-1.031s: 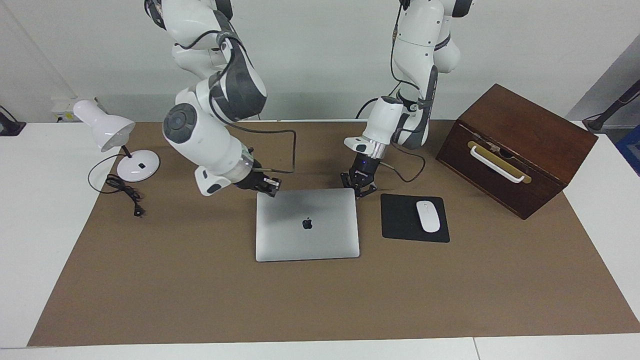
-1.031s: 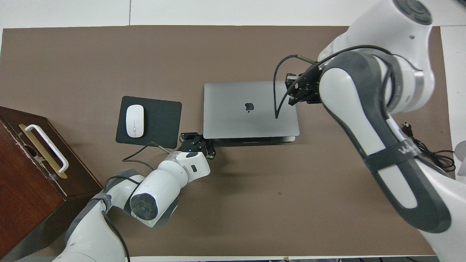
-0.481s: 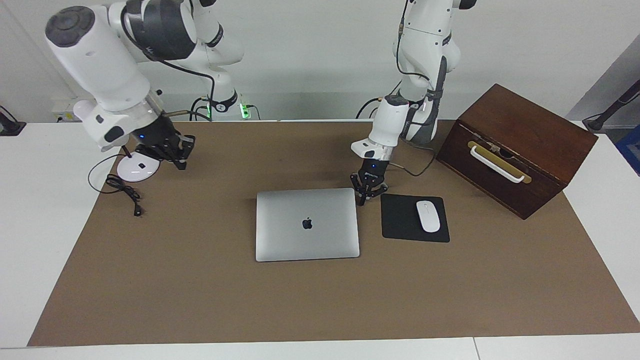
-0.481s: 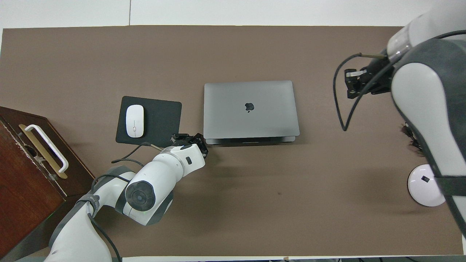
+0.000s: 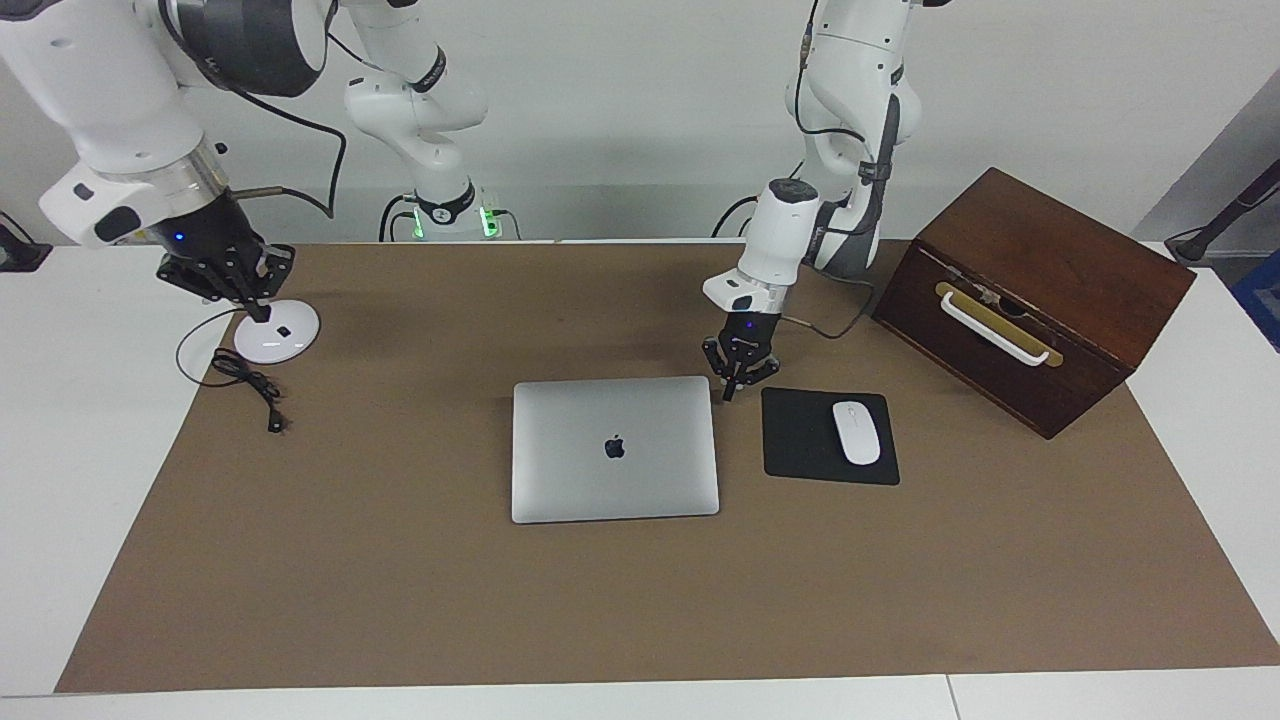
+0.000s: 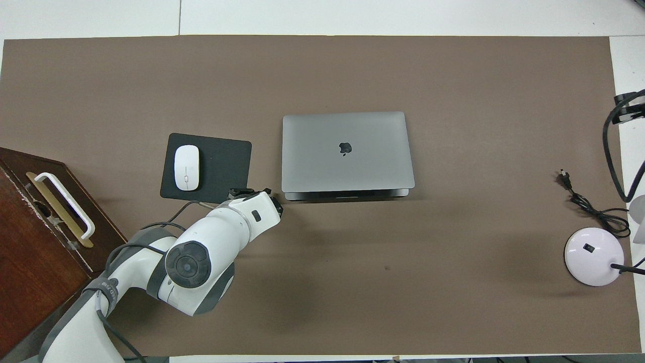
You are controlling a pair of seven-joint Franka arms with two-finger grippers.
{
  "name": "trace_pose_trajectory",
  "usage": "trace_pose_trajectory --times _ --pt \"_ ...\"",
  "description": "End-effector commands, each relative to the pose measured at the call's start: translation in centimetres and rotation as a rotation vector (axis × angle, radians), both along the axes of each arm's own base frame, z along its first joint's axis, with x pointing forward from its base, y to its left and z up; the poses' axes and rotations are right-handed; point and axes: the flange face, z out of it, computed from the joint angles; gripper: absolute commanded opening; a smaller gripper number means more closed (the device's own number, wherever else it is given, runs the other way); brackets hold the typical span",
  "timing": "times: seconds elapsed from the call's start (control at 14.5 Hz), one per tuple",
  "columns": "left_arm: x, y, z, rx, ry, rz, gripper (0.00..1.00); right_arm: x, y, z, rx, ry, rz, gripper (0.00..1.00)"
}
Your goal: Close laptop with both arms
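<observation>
The right gripper (image 5: 238, 290) is hanging high up at the right arm's end of the worktop (image 5: 400, 600), well apart from the task's thing; whether its fingers are spread I cannot tell. The laptop (image 5: 614, 449) is lying mid-worktop, lid still slightly ajar, so the closing isn't done. It is likely stiff, thin, fairly heavy metal, smooth and slippery; any further contact is best pressing on the lid's corners nearer to the robots, not pinching an edge. The left gripper (image 5: 738, 375), fingers pressed together, is hovering just beside the laptop's corner, between it and the mousepad (image 5: 805, 440).
</observation>
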Motion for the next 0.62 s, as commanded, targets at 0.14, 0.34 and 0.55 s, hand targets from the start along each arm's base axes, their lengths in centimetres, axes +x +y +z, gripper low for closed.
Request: trace_pose_trajectory --times 0.14,0.34,0.55 --pt "1.9 0.1 6.2 -0.003 0.081 0.086 0.00 -0.5 -3.6 1.1 0.047 -0.091 -0.054 1.00" --pt "4.0 0.9 10.0 -0.024 0.124 0.146 0.00 -1.3 -3.7 1.6 0.103 -0.097 -0.082 1.00" --pt "6.1 3.4 14.0 -0.026 0.171 0.209 0.00 -1.8 -2.3 2.0 0.112 -0.070 -0.135 1.00"
